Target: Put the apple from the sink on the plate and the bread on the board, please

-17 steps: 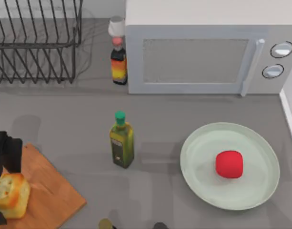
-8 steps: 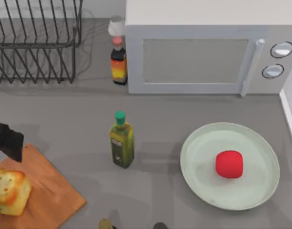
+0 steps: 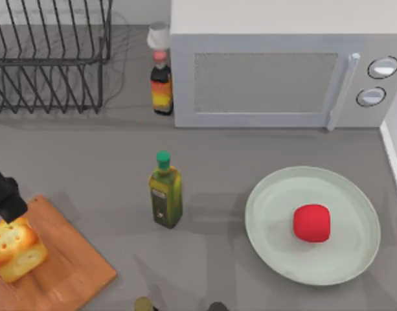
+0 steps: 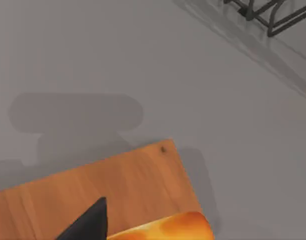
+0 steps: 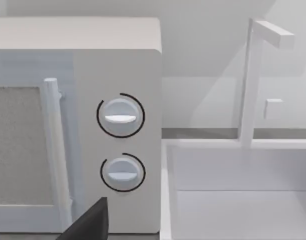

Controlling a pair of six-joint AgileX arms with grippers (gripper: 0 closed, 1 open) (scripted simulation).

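Observation:
The bread (image 3: pixel 15 248) lies tilted on the wooden board (image 3: pixel 68 265) at the left edge of the top view. My left gripper (image 3: pixel 2 194) is open just behind it, one black finger (image 3: pixel 10 206) reaching the bread's far corner. The left wrist view has that finger (image 4: pixel 88 225) beside the bread (image 4: pixel 167 229) on the board (image 4: pixel 93 185). The red apple (image 3: pixel 312 223) sits inside the pale green plate (image 3: pixel 269 194) at the right. My right gripper is open facing the microwave and the white sink (image 5: pixel 232 200), with one fingertip (image 5: pixel 88 222) in its wrist view.
An olive oil bottle (image 3: pixel 165 193) stands mid-table between board and plate. At the back stand a microwave (image 3: pixel 269 78), a sauce bottle (image 3: pixel 161 84) and a wire dish rack (image 3: pixel 49 58). Two small object tops (image 3: pixel 145 303) sit at the front edge.
The left gripper's finger is still at the bread and the hand shifted slightly back and left. The bread now rests tilted on the board. Apple and plate have not moved.

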